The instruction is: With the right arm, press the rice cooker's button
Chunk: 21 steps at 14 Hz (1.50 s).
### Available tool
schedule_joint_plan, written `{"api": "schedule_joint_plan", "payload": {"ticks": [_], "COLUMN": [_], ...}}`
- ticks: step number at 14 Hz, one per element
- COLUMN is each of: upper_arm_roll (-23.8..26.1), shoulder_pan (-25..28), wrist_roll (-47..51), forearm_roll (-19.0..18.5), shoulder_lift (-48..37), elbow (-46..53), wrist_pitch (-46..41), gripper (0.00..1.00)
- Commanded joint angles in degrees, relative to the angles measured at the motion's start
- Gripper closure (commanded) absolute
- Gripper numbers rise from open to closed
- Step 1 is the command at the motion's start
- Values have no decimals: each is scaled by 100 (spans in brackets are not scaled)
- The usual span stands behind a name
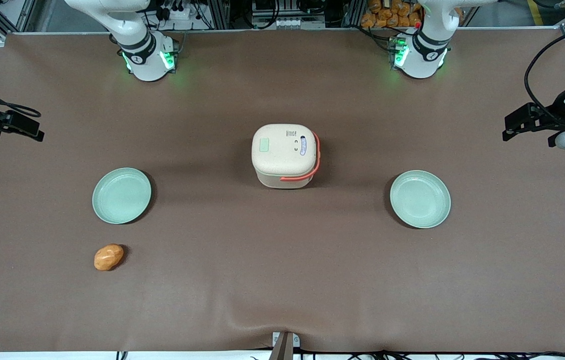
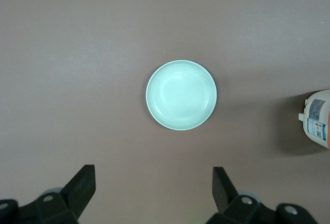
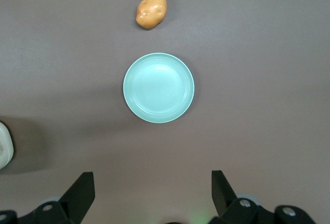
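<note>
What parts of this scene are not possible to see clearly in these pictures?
- Rice cooker: front view looks down on the closed lid, so the inner pot is hidden; its lid markings are too small to read.
- Rice cooker in both wrist views: cut off by the picture edge.
- Gripper, open, high above the green plate near the potato: picture edge cuts it off beyond its fingers.

Claw [image 3: 149,195] raised — fingers wide apart.
</note>
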Motion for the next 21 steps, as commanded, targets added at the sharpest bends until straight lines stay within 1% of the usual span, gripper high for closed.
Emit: {"api": "schedule_joint_plan", "payload": {"ticks": [1, 9, 12, 15, 17, 18, 21], "upper_arm_roll": [40, 58, 67, 75, 67, 67, 67], "shoulder_pan": [-34, -17, 1, 45, 176, 307, 1044], "wrist_roll": [-51, -33, -94, -236, -218, -227, -184], "forearm_roll": [-132, 17, 140, 824, 1272, 1309, 1248], "shoulder_lift": [-73, -134, -117, -108, -73, -64, -55], "elbow": [-4, 14, 23, 23, 23, 23, 23], "wrist_pitch": [-112, -174, -481, -552, -570, -544, -517], "gripper": [0, 0, 0, 0, 0, 0, 0]}}
